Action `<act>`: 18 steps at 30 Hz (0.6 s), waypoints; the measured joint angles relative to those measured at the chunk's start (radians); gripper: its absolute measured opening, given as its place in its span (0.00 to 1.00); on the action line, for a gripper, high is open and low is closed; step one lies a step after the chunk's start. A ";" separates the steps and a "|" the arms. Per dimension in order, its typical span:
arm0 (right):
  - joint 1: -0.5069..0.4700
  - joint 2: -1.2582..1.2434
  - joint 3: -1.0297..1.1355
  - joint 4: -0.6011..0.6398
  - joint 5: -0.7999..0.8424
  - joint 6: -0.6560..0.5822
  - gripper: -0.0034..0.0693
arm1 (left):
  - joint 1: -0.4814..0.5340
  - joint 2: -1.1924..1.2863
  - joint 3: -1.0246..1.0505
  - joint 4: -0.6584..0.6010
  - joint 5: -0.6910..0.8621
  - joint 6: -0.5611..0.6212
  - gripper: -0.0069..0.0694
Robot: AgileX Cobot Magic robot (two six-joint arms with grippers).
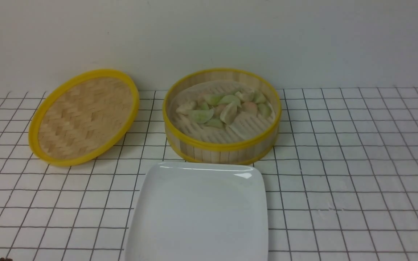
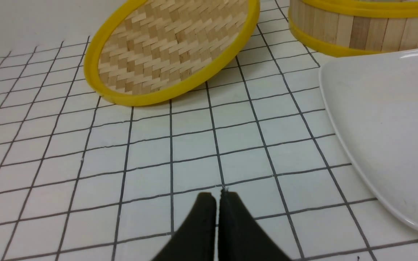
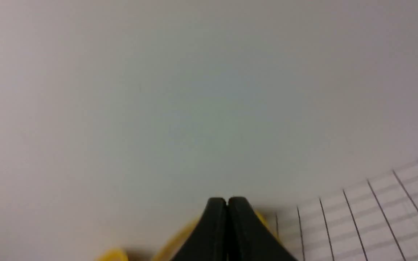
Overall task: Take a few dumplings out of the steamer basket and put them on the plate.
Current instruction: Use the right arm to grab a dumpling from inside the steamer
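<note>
This looks like a staged test bench. A white cloth [image 1: 357, 163] ruled with a black grid fills the lower frame, and a bare pale wall [image 1: 303, 36] fills the top. Mid-frame sit a few kitchen props: a basket [image 1: 223, 146] of dumplings [image 1: 227, 108], a lid [image 1: 83, 116] at left, and a plate [image 1: 201, 210] below.

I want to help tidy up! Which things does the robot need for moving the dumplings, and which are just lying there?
Needed: dumplings, steamer basket, plate.
Just lying about: woven bamboo lid, left of the basket.
</note>
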 joint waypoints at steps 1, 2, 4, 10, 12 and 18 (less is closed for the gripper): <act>0.000 0.107 -0.073 -0.032 0.080 -0.012 0.04 | 0.000 0.000 0.000 0.000 0.000 0.000 0.08; 0.000 0.214 -0.162 -0.067 0.178 -0.021 0.04 | 0.000 0.000 0.000 0.000 0.000 0.000 0.08; 0.000 0.401 -0.318 -0.124 0.338 -0.029 0.04 | 0.000 0.000 0.000 0.000 0.000 0.000 0.08; 0.092 0.904 -0.767 -0.285 0.661 0.015 0.04 | 0.000 0.000 0.000 0.000 0.000 0.000 0.08; 0.149 1.030 -0.901 -0.349 0.713 0.055 0.04 | 0.000 0.000 0.000 0.000 0.000 0.000 0.08; 0.305 1.307 -1.210 -0.503 0.749 0.150 0.04 | 0.000 0.000 0.000 0.000 0.000 0.000 0.08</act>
